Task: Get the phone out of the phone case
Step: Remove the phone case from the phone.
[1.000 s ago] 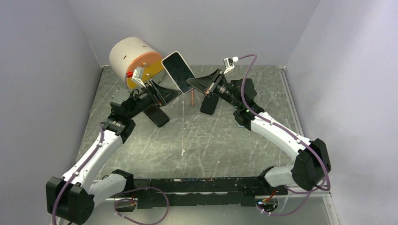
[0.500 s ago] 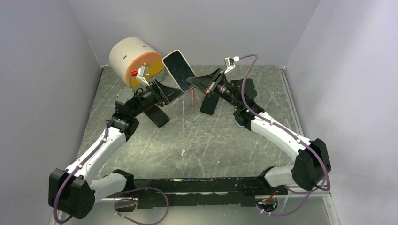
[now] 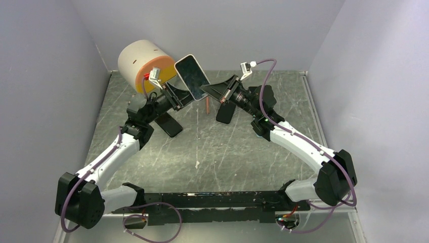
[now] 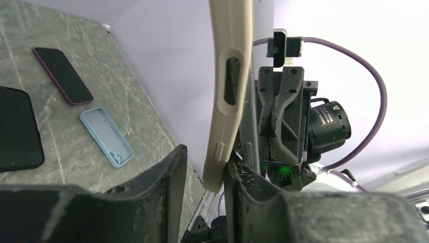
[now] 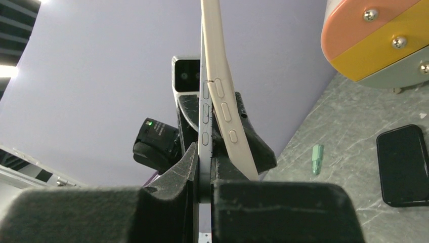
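A phone [image 3: 192, 76] in a cream case is held tilted in the air at the back of the table. My right gripper [image 3: 208, 91] is shut on the phone's grey edge [image 5: 205, 121]; there the cream case [image 5: 222, 101] bows away from the phone body. My left gripper [image 3: 183, 99] reaches the phone's lower left side. In the left wrist view the case's corner [image 4: 230, 76] sits between the jaws of the left gripper [image 4: 205, 159], touching the right finger [image 4: 243, 177], with a gap to the left finger [image 4: 169, 172].
A white cylinder [image 3: 144, 63] with an orange and yellow face stands at the back left. Three dark phones [image 3: 169, 124] [image 3: 225, 112] lie on the table beneath the arms. A light blue empty case [image 4: 106, 136], a copper-coloured stick [image 3: 208, 105] and a small green bit [image 5: 317, 158] are nearby.
My left gripper has moved up and right to the cased phone, and its jaws have narrowed around the case's corner. The right gripper and the phone have stayed put.
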Controlling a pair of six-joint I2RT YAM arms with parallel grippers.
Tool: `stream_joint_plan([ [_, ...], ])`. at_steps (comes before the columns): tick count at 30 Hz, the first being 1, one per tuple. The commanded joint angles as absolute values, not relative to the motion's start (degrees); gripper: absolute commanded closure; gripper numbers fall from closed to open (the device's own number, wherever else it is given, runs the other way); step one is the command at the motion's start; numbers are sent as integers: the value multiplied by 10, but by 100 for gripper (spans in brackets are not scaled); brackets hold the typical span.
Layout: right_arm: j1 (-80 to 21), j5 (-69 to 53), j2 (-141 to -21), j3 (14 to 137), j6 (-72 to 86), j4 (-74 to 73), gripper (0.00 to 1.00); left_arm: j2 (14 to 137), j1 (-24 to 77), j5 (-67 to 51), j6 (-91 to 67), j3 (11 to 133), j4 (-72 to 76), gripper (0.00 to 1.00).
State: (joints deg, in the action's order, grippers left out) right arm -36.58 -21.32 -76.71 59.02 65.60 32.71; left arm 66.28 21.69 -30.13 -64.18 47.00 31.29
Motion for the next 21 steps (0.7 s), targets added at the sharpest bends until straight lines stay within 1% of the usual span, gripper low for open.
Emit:
stream_joint_plan([
  [1, -381, -285, -740, 598, 636, 331, 100, 656, 215, -253, -643, 507, 363, 70],
  [4, -381, -284, -735, 592, 626, 317, 100, 652, 214, -237, -634, 507, 352, 85],
  [8, -377, -283, -720, 583, 609, 292, 100, 643, 213, -199, -599, 512, 309, 96],
  [9, -375, -282, -715, 581, 606, 287, 100, 639, 213, -184, -586, 515, 288, 97],
  [15, -361, -284, -692, 572, 592, 262, 100, 616, 212, -73, -491, 527, 167, 97],
  [21, -341, -294, -673, 567, 580, 236, 100, 610, 213, -2, -391, 530, 99, 97],
])
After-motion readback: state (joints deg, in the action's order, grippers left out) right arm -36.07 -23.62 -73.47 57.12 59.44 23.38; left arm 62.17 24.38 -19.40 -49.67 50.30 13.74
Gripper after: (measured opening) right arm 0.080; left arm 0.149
